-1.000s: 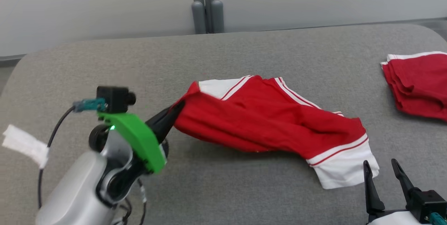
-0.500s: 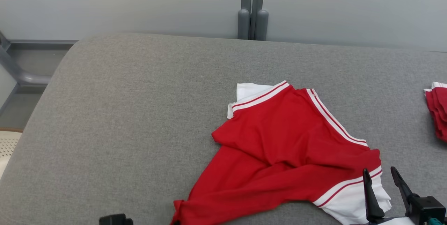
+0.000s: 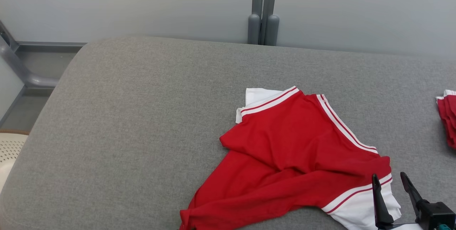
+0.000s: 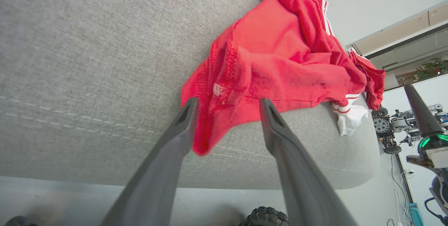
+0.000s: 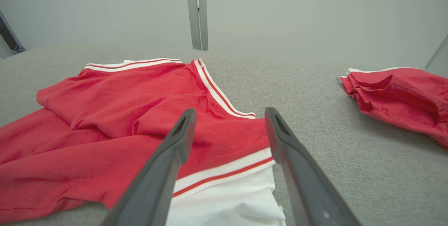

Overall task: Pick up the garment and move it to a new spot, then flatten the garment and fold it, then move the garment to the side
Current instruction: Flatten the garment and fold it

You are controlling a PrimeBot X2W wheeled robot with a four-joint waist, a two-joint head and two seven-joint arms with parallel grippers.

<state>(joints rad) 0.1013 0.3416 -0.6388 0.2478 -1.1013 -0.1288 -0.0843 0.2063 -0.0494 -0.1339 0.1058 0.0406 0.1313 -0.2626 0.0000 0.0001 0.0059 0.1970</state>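
The garment (image 3: pixel 292 158) is red with white striped trim and lies rumpled on the grey padded table (image 3: pixel 142 116), right of the middle. One red corner (image 4: pixel 210 128) droops over the table's front edge. My left gripper (image 4: pixel 229 103) is open there, one finger on each side of that corner, with the cloth hanging loose between them. At the garment's white hem (image 5: pixel 227 198) near the front right, my right gripper (image 3: pixel 390 187) stands open, its fingers just above the hem (image 3: pixel 359 208) with nothing pinched.
A second red garment (image 3: pixel 449 123) lies bunched at the table's far right edge. Behind the table rises a grey post (image 3: pixel 263 9) against the wall. A pale perforated object (image 3: pixel 9 148) sits off the table's left side. Bare grey surface spreads left of the garment.
The head camera has swung, so the picture shifted. My left gripper, shut on the garment's end a second ago, has opened, and that end now lies at the front edge.
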